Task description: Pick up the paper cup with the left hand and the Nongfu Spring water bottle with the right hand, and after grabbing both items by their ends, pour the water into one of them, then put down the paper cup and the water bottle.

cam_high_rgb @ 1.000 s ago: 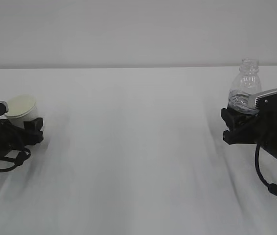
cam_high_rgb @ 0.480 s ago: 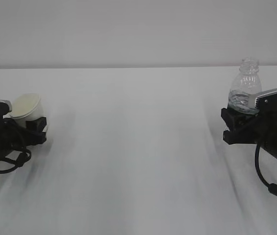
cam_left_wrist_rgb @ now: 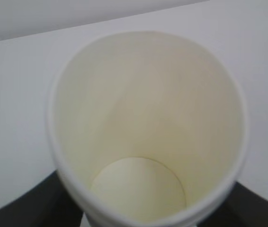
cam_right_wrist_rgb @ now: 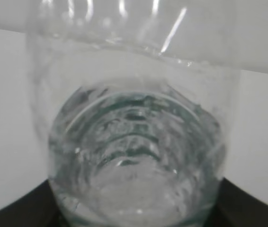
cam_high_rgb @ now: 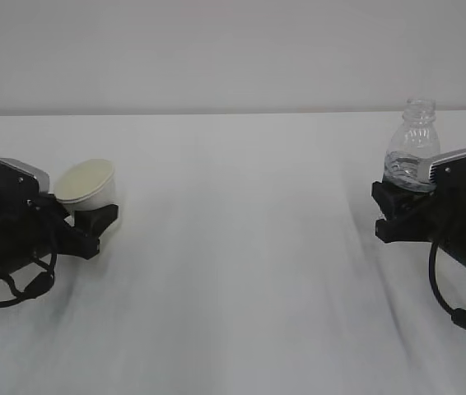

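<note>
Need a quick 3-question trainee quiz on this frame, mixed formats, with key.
1. True or false: the paper cup stands upright on the table.
2. Which hand holds the water bottle? A. the left hand B. the right hand
3. Fill in: seen from the left wrist, the inside of the cup is ____.

Key:
1. False; it is tilted in the left hand's grip.
2. B
3. Empty

Left end effector [cam_high_rgb: 93,226] clamped, tilted — right end effector [cam_high_rgb: 393,216] clamped, level.
</note>
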{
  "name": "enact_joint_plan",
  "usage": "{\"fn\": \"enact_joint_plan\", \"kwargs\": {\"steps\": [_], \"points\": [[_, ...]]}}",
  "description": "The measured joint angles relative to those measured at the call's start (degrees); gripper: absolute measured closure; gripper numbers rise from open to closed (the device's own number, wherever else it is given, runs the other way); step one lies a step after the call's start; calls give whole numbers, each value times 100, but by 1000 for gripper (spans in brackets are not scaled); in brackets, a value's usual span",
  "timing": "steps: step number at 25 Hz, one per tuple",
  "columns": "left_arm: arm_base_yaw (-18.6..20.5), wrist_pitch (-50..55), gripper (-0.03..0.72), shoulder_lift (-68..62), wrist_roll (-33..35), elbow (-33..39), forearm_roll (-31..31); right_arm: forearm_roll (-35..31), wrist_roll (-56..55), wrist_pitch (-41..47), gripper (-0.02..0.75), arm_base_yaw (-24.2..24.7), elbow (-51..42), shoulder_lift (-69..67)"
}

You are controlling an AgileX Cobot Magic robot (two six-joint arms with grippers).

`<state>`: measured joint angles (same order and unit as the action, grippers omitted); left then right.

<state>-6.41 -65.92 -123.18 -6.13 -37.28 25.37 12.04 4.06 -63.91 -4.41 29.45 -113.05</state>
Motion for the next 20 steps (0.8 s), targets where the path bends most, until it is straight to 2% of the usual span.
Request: {"fn": "enact_joint_plan", "kwargs": {"steps": [13, 20], "points": [[0, 0, 248, 27, -1204, 0, 2051, 0, 0, 0, 330, 0, 0, 0], [0, 0, 249, 226, -1884, -241, 3103, 88, 0, 0, 330, 0, 0, 0]]}}
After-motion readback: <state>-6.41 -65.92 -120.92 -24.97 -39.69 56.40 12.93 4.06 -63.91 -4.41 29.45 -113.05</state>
